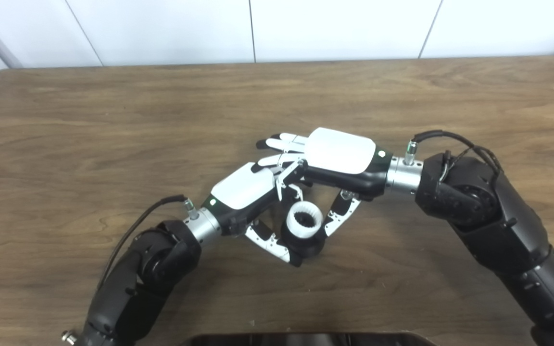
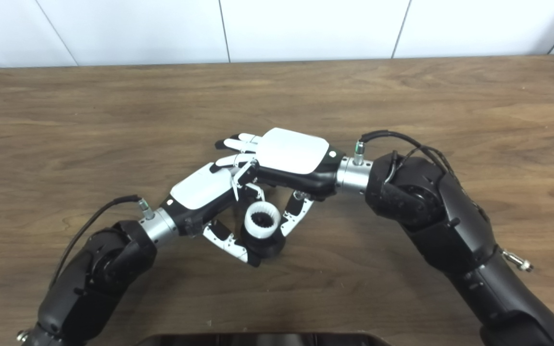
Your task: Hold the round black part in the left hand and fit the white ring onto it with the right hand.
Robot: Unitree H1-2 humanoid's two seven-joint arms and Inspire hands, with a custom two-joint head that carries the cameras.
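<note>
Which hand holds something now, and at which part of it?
The left hand holds the round black part by its side, thumb against it. The white ring sits on top; the right hand has its thumb beside the ring; contact cannot be told.

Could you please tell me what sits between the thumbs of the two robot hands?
The ridged white ring, seated on the round black part, sits between the left robot hand and right robot hand thumbs, in both eye views.

No readable text, labels, brands, numbers or signs anywhere: none on hands, arms, parts, table or wall.
</note>
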